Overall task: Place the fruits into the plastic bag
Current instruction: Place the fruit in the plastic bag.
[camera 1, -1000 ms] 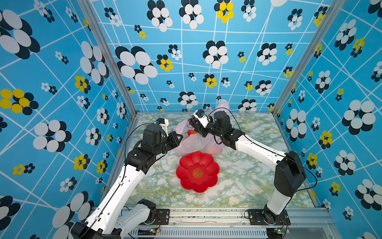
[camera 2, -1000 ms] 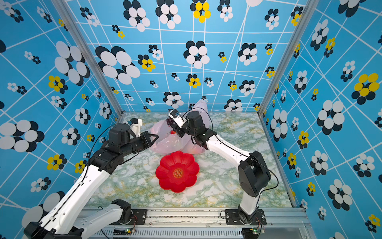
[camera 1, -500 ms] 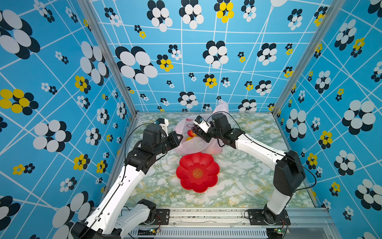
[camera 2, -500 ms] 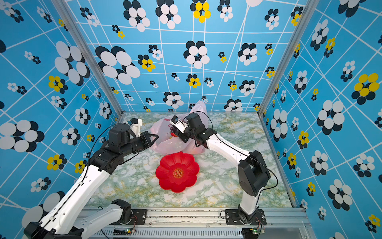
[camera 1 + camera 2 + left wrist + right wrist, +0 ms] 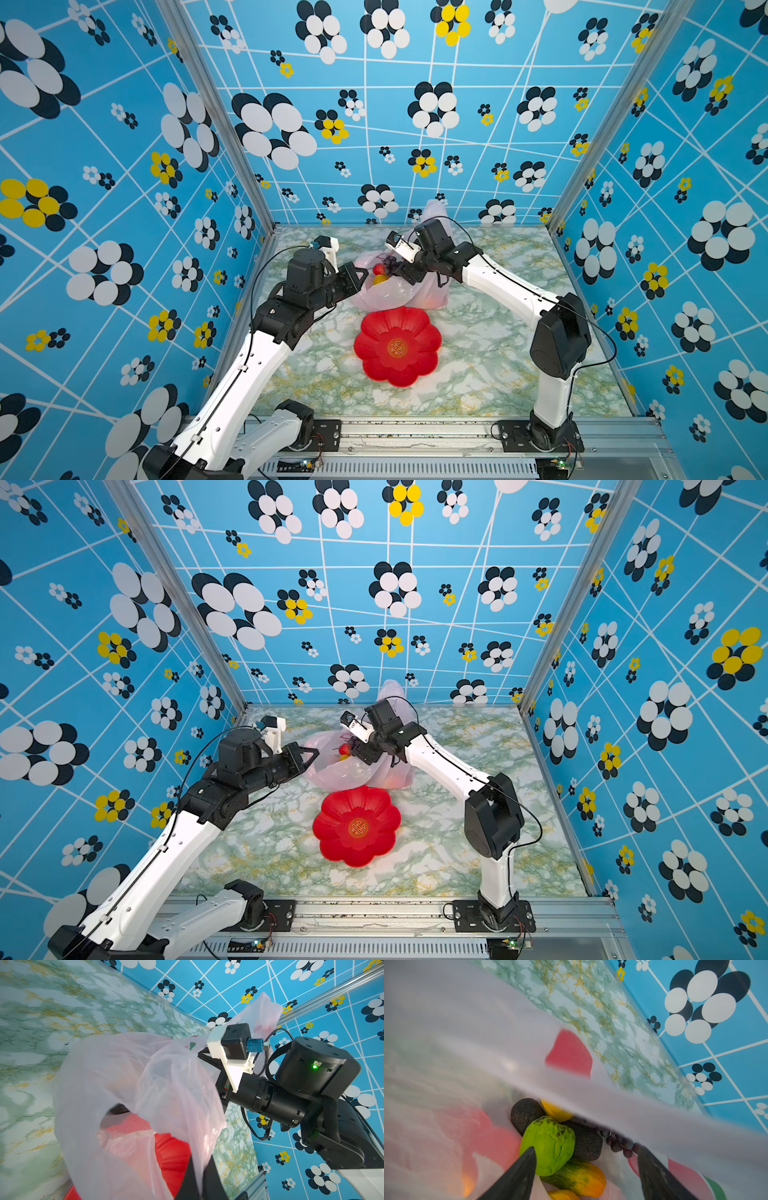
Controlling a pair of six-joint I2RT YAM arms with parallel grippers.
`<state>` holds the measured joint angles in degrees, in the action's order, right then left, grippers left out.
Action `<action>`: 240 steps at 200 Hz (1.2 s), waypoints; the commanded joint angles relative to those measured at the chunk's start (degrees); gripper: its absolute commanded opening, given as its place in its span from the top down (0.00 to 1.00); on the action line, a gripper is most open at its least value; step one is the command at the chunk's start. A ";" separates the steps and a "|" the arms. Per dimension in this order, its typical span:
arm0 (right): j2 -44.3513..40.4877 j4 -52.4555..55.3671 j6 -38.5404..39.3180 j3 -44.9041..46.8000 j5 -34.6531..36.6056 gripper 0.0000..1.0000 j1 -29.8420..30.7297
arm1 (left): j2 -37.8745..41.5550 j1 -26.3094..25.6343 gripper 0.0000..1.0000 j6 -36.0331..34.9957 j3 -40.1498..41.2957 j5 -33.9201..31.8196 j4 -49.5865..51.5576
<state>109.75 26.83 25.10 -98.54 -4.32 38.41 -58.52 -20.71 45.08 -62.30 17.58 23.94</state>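
Left of centre in a top view, the left hand (image 5: 360, 272) is closed on the rim of the plastic bag (image 5: 390, 293), holding its mouth up off the tabletop (image 5: 478, 353). At centre, the fruits lie heaped inside the bag. The right wrist view shows a green fruit (image 5: 548, 1145), two dark avocados (image 5: 525, 1113), a grape bunch (image 5: 618, 1142) and a mango (image 5: 577, 1178).

Just right of them, the right hand (image 5: 397, 270) reaches into the mouth, jaws wide and holding nothing. The red plate (image 5: 397, 347), lower centre, shows no fruit.

Likely risks: the thin film slips from the left hand's pinch and the mouth collapses, or the right hand snags film or grapes on its way out and drags fruit with it.
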 commanded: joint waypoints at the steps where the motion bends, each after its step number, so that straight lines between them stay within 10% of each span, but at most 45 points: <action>1: -3.66 0.09 -3.84 -2.16 -1.69 0.22 -0.32 | -0.62 0.01 1.00 0.34 0.10 0.17 -0.90; 63: -18.28 -9.69 -27.57 -2.89 -7.01 0.30 -0.39 | -1.37 -0.04 1.00 0.10 0.01 -0.18 -1.61; 111: -17.32 24.14 -44.65 -23.71 1.93 0.36 -6.11 | -1.08 -0.22 1.00 -0.08 0.16 -0.80 -2.25; 167: -0.28 60.07 -42.77 -54.26 -0.90 0.25 -8.98 | -1.37 -1.48 1.00 0.18 0.65 -1.63 -3.08; 240: 8.45 57.04 -48.04 -59.84 -6.48 0.25 -8.97 | -0.72 -3.84 1.00 0.44 0.80 -3.98 -3.09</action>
<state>117.36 83.48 -21.10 -156.68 -8.25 29.21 -59.68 -23.79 45.50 -62.04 15.14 22.20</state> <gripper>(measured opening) 0.759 0.047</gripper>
